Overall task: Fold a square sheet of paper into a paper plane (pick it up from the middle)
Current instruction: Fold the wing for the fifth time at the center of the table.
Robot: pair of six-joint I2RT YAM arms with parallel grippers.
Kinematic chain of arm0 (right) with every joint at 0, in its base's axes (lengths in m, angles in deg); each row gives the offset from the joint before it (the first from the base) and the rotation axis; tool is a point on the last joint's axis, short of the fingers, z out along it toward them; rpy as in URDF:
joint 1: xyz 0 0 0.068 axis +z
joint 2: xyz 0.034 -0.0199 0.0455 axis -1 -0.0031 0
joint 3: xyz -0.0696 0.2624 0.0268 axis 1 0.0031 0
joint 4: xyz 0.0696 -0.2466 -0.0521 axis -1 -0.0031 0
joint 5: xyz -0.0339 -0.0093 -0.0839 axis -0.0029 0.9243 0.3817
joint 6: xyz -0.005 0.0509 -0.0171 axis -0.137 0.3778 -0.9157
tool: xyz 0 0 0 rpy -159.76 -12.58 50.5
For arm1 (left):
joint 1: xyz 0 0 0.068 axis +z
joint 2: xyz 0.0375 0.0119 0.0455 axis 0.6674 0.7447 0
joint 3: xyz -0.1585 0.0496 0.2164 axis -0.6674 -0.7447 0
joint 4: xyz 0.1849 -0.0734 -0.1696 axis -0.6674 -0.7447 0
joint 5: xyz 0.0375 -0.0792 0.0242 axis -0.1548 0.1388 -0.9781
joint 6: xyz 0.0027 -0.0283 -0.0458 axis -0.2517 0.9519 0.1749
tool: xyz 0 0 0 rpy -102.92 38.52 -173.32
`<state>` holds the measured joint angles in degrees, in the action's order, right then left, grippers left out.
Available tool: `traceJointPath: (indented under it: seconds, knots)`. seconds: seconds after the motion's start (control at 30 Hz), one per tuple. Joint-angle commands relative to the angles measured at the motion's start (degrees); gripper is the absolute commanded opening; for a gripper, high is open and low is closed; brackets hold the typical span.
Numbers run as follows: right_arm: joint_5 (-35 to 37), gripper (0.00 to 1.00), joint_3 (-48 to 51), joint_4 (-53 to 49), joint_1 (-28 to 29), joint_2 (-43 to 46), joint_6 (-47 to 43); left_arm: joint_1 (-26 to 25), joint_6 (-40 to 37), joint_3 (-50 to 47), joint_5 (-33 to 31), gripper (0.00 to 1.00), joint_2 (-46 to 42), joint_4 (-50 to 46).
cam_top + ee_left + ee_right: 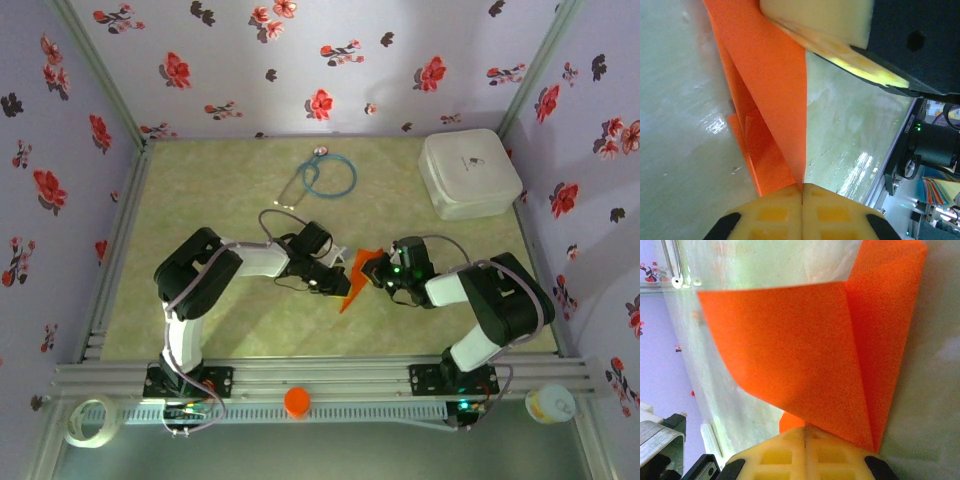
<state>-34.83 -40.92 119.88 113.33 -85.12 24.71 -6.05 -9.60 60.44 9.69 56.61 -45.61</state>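
Centre frame: left gripper [340,283] and right gripper [378,270] both clamp the thin, partly folded bright orange paper sheet [357,272]; we would keep edges aligned, seemingly along the central crease.

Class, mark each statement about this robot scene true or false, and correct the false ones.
1. The left gripper and the right gripper are both shut on the orange paper. True.
2. The paper lies flat and unfolded. False: it is folded and stands up, pinched between the grippers.
3. The white box sits near the far right corner. True.
4. A stethoscope rests on that box. False: the stethoscope lies on the table, left of the box and apart from it.
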Motion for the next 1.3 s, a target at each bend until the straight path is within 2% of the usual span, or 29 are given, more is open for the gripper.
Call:
traceJointPath:
  seconds: [0.0, 0.17, 0.53, 0.73, 1.0, 1.07, 1.2, 1.27]
  knots:
    - [4.16, 0.00, 1.37, -7.09, -0.31, -2.58, 0.41, 0.29, -0.12, -1.10, 3.29, 0.04, 1.11, 0.53]
    - [4.78, 0.00, 1.20, -8.28, -0.32, -2.49, 0.06, 0.33, -0.75, -2.13, 5.62, 0.00, 1.70, 0.80]
    - [5.36, 0.00, 0.91, -10.04, -0.33, -1.84, -0.22, 0.28, -3.15, -2.55, 8.97, 0.03, 3.37, -2.63]
    - [5.43, 0.00, 0.98, -10.13, -0.37, -1.71, -0.22, 0.29, -2.02, -2.86, 8.14, 0.19, 2.60, -0.96]
    - [5.41, 0.00, 0.97, -10.56, -0.30, -1.28, -0.31, 0.28, -0.60, -1.85, 5.50, 0.22, 1.89, 1.40]
    - [5.44, 0.00, 0.94, -10.75, -0.30, -1.17, -0.31, 0.31, -0.50, -1.83, 5.13, 0.21, 2.17, 1.56]
    - [5.58, 0.00, 1.02, -10.78, -0.30, -1.10, -0.31, 0.29, -0.58, -2.22, 5.07, 0.05, 2.35, 1.76]
    - [5.69, 0.00, 1.09, -10.84, -0.30, -1.17, -0.31, 0.28, -0.97, -2.56, 5.28, 0.02, 2.23, 1.52]
